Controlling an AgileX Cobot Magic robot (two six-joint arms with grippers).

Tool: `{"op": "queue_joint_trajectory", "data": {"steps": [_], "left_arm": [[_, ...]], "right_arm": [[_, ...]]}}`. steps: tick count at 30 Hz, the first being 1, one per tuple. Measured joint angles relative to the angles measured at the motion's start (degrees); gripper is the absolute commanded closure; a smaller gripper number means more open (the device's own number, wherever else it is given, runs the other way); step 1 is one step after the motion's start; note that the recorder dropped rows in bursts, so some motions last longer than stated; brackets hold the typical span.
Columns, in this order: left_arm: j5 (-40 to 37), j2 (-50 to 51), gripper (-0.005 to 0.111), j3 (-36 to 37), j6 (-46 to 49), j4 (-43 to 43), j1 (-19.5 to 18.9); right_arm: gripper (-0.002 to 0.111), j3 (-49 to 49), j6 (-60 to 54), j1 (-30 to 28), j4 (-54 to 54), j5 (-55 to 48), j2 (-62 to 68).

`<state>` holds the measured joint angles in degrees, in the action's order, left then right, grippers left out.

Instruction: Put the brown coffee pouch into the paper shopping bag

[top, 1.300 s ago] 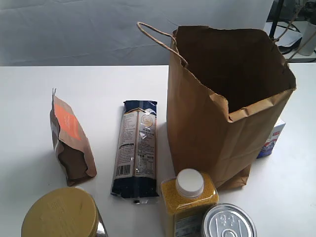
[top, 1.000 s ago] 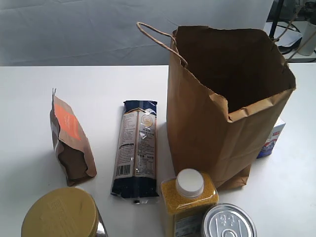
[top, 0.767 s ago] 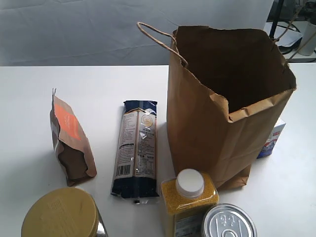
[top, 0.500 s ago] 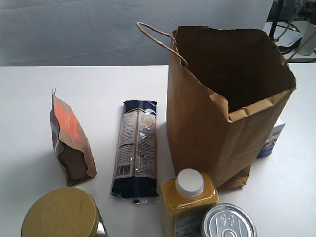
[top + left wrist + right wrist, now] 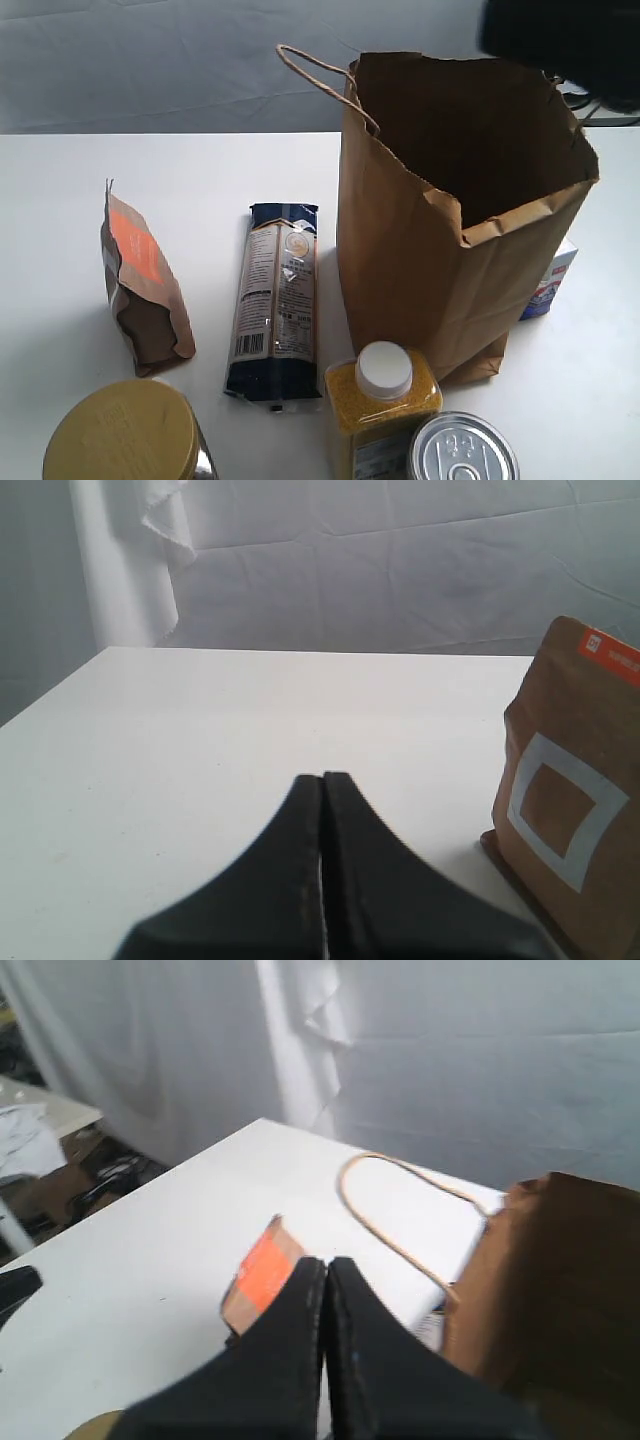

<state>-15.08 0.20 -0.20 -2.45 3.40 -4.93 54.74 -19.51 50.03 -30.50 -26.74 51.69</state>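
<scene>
Here, the brown coffee pouch (image 5: 145, 285) stands on the white table (image 5: 200, 170), outside the paper shopping bag (image 5: 440, 250).
The pouch leans at the left, and a long dark-blue packet (image 5: 277, 300) lies between it and the open bag. The left gripper (image 5: 322, 778) sits low over the table beside the pouch, jaws pressed together and holding nothing. The right gripper (image 5: 325, 1260), higher up, is likewise closed and empty.

Lab-like setup: white table (image 5: 200, 170), draped backdrop (image 5: 150, 60)
</scene>
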Motion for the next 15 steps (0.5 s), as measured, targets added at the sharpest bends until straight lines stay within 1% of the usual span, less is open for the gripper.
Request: {"op": "queue_joint_trajectory", "data": {"steps": [5, 8, 12, 15], "left_arm": [[0.0, 0.0, 0.107, 0.0, 0.0, 0.0, 0.0], [0.0, 0.0, 0.107, 0.0, 0.0, 0.0, 0.0], [0.0, 0.0, 0.107, 0.0, 0.0, 0.0, 0.0], [0.0, 0.0, 0.107, 0.0, 0.0, 0.0, 0.0]], "right_arm": [[0.108, 10.79, 0.0, 10.55, 0.56, -0.86, 14.43], [0.108, 18.48, 2.6, 14.66, 2.61, -3.91, 22.96], [0.108, 31.1, 11.34, 16.97, 8.35, -12.08, 35.53], [0.108, 41.05, 18.9, 18.16, 15.4, -20.35, 45.14]]}}
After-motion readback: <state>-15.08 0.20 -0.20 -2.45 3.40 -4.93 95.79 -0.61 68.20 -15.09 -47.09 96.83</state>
